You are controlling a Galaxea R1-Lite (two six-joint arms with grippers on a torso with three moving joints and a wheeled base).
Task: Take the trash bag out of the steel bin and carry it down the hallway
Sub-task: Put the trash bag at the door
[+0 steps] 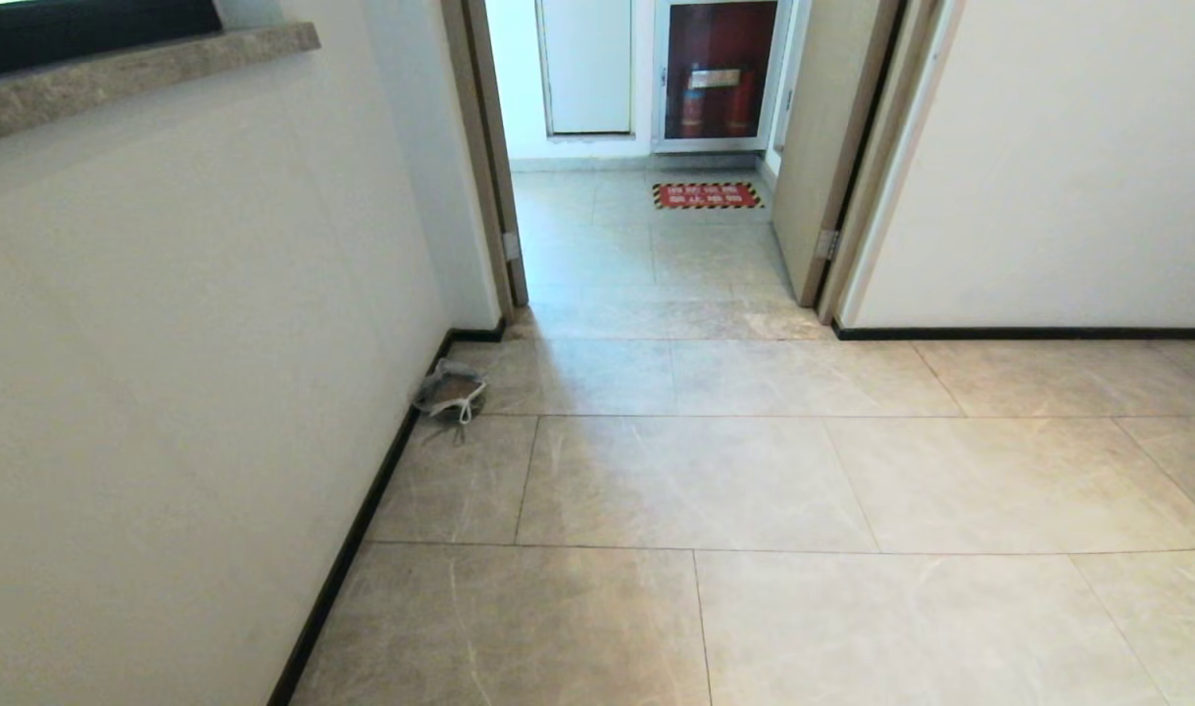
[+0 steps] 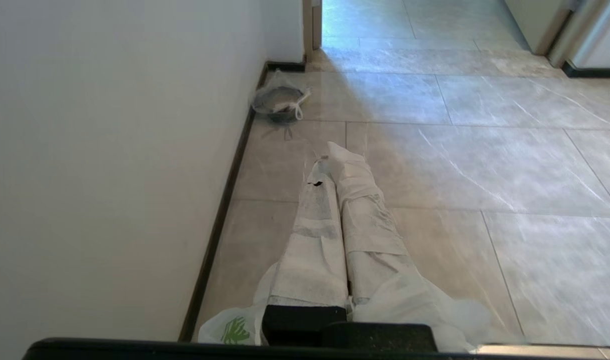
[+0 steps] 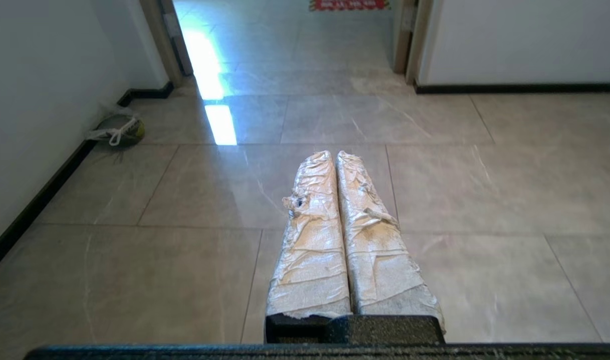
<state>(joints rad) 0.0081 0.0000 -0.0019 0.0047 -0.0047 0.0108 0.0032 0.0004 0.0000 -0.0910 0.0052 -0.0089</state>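
Observation:
The trash bag, thin white plastic with green print, hangs under my left gripper. That gripper's cloth-wrapped fingers are pressed together, and the bag's plastic is pinched between them near their base. My right gripper is shut with nothing in it, held out over the hallway floor. Neither arm shows in the head view. The steel bin is out of view. The hallway of glossy grey-beige tiles runs ahead to an open doorway.
A greyish bag with white straps lies against the black baseboard by the left wall, close to the doorway corner. An open door leaf stands at the doorway's right. Beyond lie a red striped floor mat and a fire cabinet.

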